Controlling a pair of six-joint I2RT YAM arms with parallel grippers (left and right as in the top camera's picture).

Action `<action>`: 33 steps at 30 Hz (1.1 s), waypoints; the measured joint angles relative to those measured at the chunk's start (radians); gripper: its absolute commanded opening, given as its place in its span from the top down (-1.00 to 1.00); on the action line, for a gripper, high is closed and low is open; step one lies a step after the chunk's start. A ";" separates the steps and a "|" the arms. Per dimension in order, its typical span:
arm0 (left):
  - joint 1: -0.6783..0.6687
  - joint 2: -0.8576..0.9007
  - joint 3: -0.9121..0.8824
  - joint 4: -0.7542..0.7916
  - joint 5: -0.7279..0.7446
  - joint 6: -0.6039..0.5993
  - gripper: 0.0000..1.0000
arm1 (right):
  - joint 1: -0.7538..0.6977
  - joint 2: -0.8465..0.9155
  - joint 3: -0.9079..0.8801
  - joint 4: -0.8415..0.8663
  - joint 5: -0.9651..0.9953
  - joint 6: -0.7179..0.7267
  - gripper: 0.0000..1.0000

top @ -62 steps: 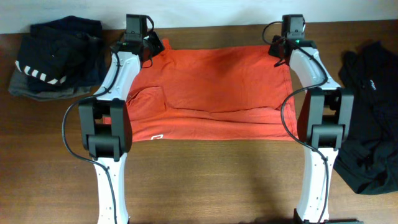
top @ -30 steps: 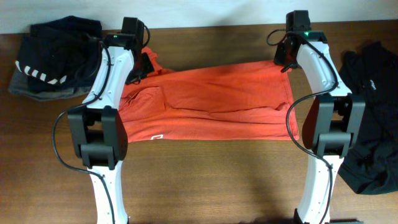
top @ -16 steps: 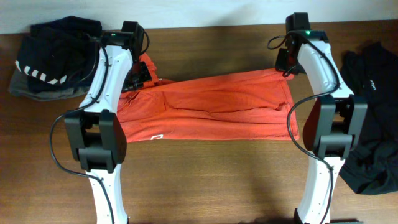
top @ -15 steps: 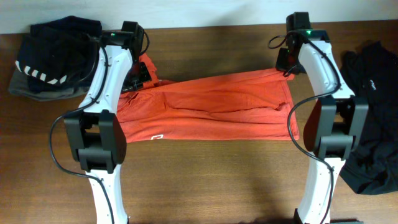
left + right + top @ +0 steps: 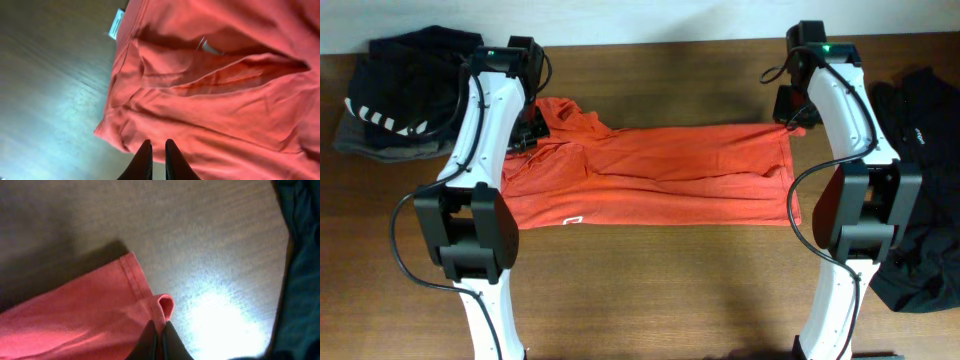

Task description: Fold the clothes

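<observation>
Two ends of T-shirt (image 5: 670, 170): L tool (image 5: 157, 145) barely apart at its edge, R tool (image 5: 159, 325) clamped on corner.

I worked in what looked like a robotics lab: bare wooden table (image 5: 650, 290), plain pale wall (image 5: 650, 18) behind.

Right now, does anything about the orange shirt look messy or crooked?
Yes. The orange T-shirt is lumpy at its left end: by the left hand the cloth is bunched into wrinkles and a gaping fold, and a white tag sticks out. The right end lies flatter, its corner pinched in the right hand.
</observation>
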 measured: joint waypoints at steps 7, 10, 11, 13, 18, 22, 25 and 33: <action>0.000 0.000 0.000 0.011 -0.005 0.018 0.14 | 0.000 0.000 0.000 -0.060 0.009 0.000 -0.06; 0.000 0.000 0.000 0.037 0.018 0.030 -0.90 | 0.000 0.000 0.000 -0.078 0.009 -0.001 -0.47; 0.000 0.000 0.000 0.047 0.031 0.038 -0.98 | 0.000 0.000 0.000 -0.088 0.009 -0.004 -0.51; 0.000 0.000 0.000 0.068 0.063 0.053 -0.98 | 0.000 0.000 0.000 -0.101 0.008 -0.004 -0.59; 0.000 0.000 0.000 0.127 0.126 0.082 -0.98 | 0.000 0.000 0.000 -0.102 -0.005 -0.005 -0.74; 0.000 0.000 0.000 0.204 0.197 0.093 -0.98 | 0.000 0.000 0.000 -0.080 -0.046 -0.002 -0.79; 0.000 0.000 0.000 0.259 0.253 0.097 -0.98 | 0.000 0.000 0.000 -0.072 -0.073 -0.002 -0.79; -0.003 0.000 0.000 0.351 0.380 0.073 -0.98 | 0.000 0.000 0.000 -0.068 -0.116 -0.002 -0.79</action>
